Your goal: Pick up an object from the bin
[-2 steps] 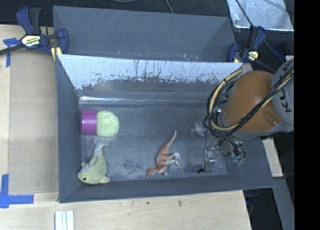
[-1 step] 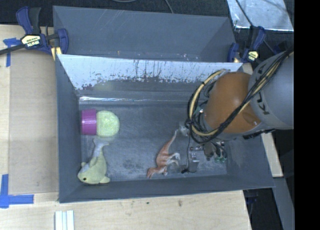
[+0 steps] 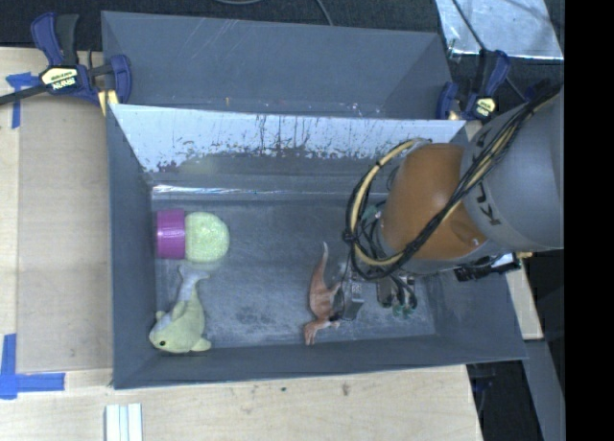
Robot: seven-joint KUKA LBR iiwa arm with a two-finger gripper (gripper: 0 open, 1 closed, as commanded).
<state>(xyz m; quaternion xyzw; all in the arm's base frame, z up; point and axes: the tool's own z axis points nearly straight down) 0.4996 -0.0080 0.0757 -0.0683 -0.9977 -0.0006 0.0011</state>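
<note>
An orange-brown toy animal (image 3: 320,299), thin and long, lies near the bin's front wall, right of the middle. My gripper (image 3: 343,303) is down on the bin floor right beside it, its fingers at the toy's right flank and touching it. Whether the toy sits between the fingers is hidden by the gripper body and the orange cover above.
At the bin's left lie a pale yellow-green ball with a purple cap (image 3: 192,236) and, nearer the front left corner, a light green plush whale (image 3: 180,324). The arm and its cables fill the bin's right side.
</note>
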